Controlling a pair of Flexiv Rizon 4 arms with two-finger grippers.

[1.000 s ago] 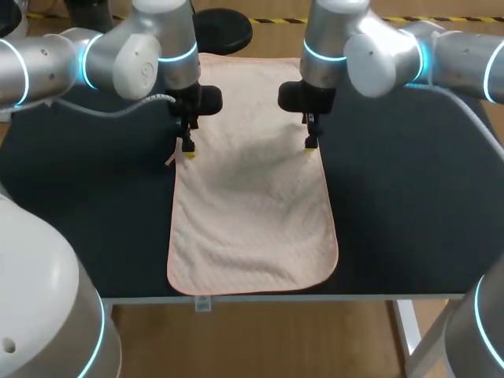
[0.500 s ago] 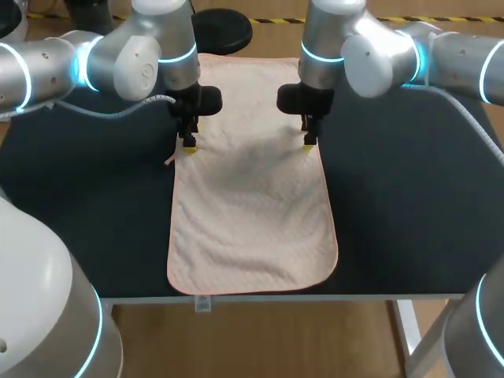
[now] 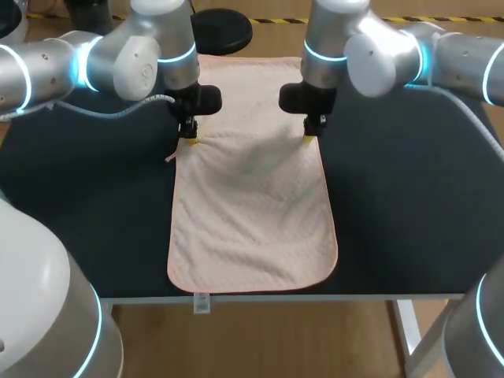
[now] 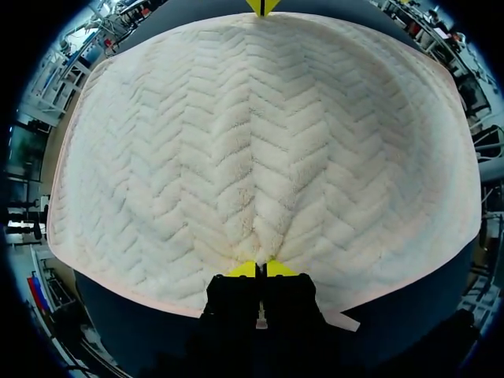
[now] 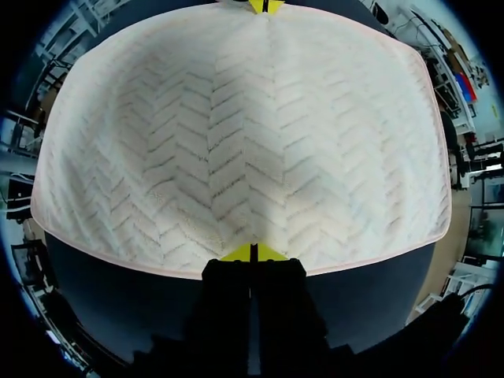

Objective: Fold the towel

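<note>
Cream towel (image 3: 252,213) | both jaws clamped on its long edges (pinch hidden) — far corners occluded

a robotics lab: left arm (image 3: 118,63) and right arm (image 3: 378,55) at a dark table (image 3: 409,205).

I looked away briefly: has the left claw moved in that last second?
No. The left claw has stayed in place, only closing its fingers on the towel.
</note>
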